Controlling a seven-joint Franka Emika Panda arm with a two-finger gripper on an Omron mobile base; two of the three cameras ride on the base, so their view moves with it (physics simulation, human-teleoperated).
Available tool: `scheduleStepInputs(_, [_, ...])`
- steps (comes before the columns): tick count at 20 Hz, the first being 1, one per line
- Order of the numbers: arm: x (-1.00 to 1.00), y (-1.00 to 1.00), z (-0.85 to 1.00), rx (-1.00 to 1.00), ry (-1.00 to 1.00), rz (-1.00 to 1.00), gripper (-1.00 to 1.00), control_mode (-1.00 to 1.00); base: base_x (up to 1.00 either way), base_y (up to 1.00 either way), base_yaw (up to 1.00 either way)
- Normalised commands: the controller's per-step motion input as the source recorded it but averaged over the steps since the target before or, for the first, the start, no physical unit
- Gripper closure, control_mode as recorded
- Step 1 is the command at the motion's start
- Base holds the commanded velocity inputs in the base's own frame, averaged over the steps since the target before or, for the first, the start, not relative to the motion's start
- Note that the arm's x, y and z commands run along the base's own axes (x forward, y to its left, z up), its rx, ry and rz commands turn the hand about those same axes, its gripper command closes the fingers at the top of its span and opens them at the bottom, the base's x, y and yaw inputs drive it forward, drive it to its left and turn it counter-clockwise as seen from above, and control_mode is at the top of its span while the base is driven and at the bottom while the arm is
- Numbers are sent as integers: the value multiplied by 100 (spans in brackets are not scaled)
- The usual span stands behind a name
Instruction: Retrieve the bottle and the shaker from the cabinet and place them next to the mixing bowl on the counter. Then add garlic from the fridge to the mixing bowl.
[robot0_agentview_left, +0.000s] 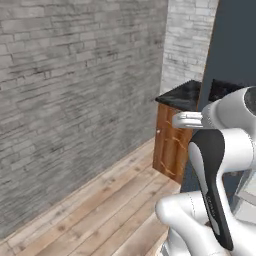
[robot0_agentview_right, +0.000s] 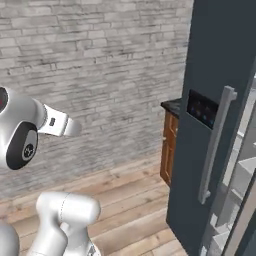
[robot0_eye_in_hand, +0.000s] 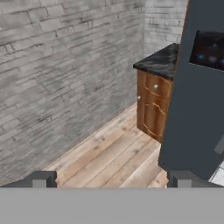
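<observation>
1. A grey brick wall (robot0_eye_in_hand: 65, 78) spans the 9 o'clock side, above a wooden plank floor (robot0_eye_in_hand: 109, 162).
2. A wooden cabinet (robot0_eye_in_hand: 153, 105) with a black table (robot0_eye_in_hand: 162, 63) top stands at 1 o'clock.
3. The dark fridge door (robot0_agentview_right: 215, 125) with its long handle (robot0_agentview_right: 216, 142) fills 3 o'clock.
4. The jaws (robot0_eye_in_hand: 109, 179) are spread wide, holding nothing.

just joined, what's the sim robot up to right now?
Nothing is being handled. The white arm's gripper is open and empty, its dark fingertips spread wide, facing the grey brick wall, with the dark grey fridge door and its long grey handle off to the right. The door stands ajar, with white shelves showing at its edge. A wooden cabinet with a black stone top stands beside the fridge against the grey brick wall.
</observation>
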Motion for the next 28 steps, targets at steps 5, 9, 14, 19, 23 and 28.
scheduleStepInputs(5, [0, 0, 0, 0, 0, 0, -100, 100, 10, 12, -69])
scheduleStepInputs(9, [0, 0, 0, 0, 0, 0, -100, 100, 23, 6, -56])
scheduleStepInputs(14, [0, 0, 0, 0, 0, 0, -100, 100, 100, 54, -48])
scheduleStepInputs(19, [0, 0, 0, 0, 0, 0, -100, 100, 78, 48, -38])
scheduleStepInputs(23, [0, 0, 0, 0, 0, 0, -100, 100, 4, -13, -63])
scheduleStepInputs(28, [0, 0, 0, 0, 0, 0, -100, 100, 23, -13, -80])
